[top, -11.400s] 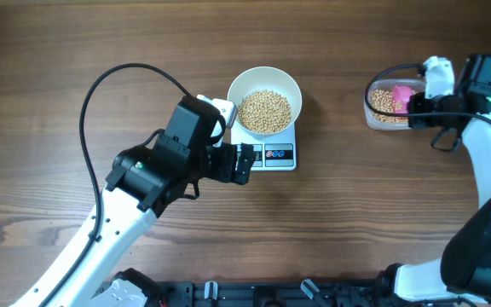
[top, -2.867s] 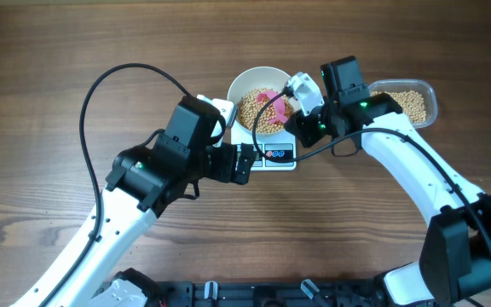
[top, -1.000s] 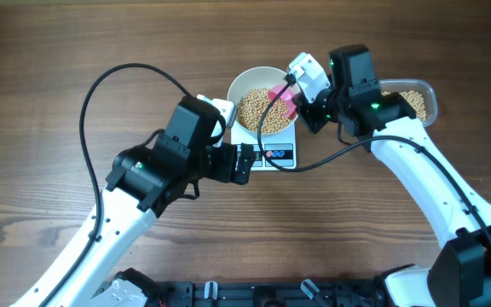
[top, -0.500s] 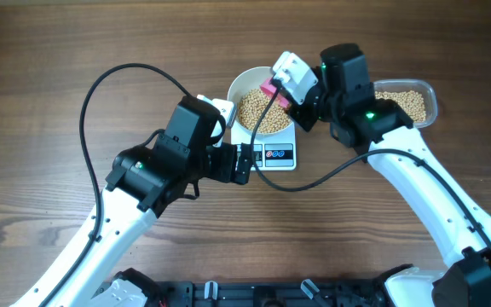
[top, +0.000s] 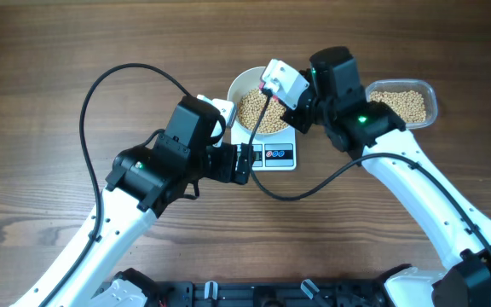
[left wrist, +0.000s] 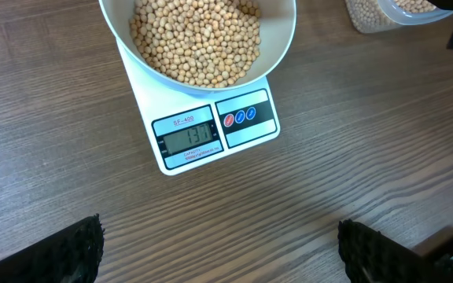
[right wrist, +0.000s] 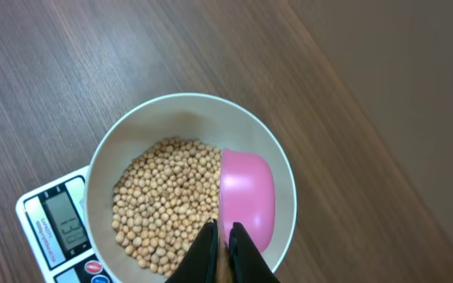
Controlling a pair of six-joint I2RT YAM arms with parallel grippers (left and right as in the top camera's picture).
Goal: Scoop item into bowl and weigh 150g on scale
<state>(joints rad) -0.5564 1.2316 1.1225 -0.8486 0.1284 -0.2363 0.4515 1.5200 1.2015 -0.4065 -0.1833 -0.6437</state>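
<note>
The right gripper [right wrist: 225, 236] has swung further over the bowl [right wrist: 191, 97], pinching the pink scoop [right wrist: 246, 200] tipped to shed beans [right wrist: 163, 196]; the left gripper [left wrist: 219, 255], fingers spread, faces the scale [left wrist: 246, 118] under the bowl

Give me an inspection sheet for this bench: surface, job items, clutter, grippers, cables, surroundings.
Surface: wooden table, dark grain.
Job's things: white bowl sits on the scale, with beans heaped inside; pink scoop over the bowl; clear tub nearby with more beans.
Clutter: nothing seen.
Grippers: left gripper open and holding nothing, in front of the scale; right gripper shut on the scoop's handle.
Cables: black cable loops above the left arm; second cable sags from the right wrist.
Surroundings: plain tan area past the table edge.
</note>
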